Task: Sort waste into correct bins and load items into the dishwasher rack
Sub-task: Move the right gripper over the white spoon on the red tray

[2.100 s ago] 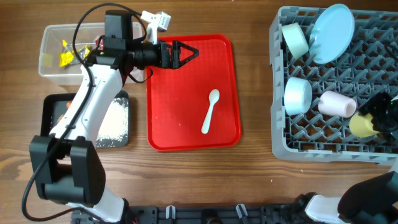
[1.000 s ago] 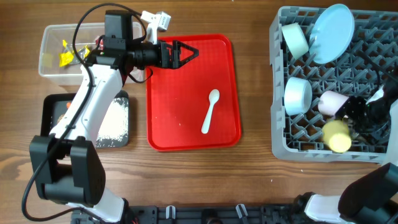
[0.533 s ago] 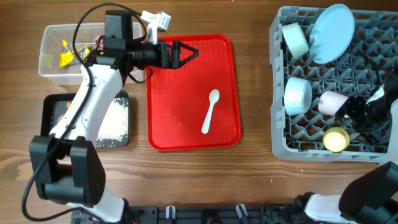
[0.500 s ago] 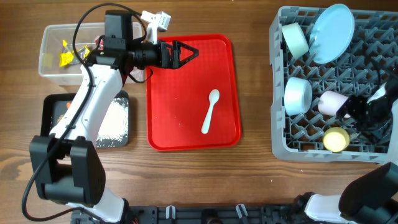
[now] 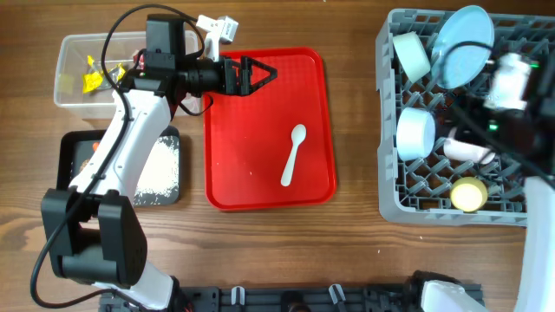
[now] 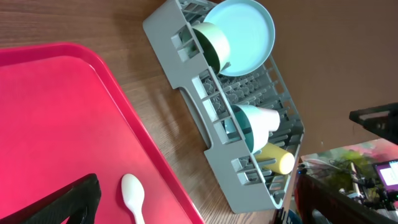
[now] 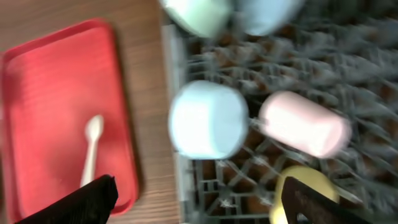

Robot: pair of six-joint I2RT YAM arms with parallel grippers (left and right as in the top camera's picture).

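The white spoon (image 5: pixel 293 154) lies on the red tray (image 5: pixel 251 186); it also shows in the left wrist view (image 6: pixel 134 196) and the right wrist view (image 7: pixel 92 149). The grey rack (image 5: pixel 390 201) holds the blue plate (image 5: pixel 464 35), two bowls (image 5: pixel 411 54) (image 5: pixel 415 132), the pink cup (image 5: pixel 464 149) and the yellow cup (image 5: pixel 468 194). My left gripper (image 5: pixel 250 74) (image 6: pixel 199 199) is open and empty over the red tray's far left corner. My right gripper (image 5: pixel 490 121) (image 7: pixel 198 183) is open and empty, blurred, above the rack's middle.
The clear tub (image 5: pixel 69 52) at the far left holds yellow wrappers (image 5: pixel 89 80). The black tray (image 5: pixel 69 152) in front of it holds white rice (image 5: pixel 160 169) and an orange carrot (image 5: pixel 91 147), partly under my left arm. Bare wood lies between the red tray and the rack.
My right gripper let the yellow cup go at the rack's front and rose up and left over the rack. The left arm has not moved.
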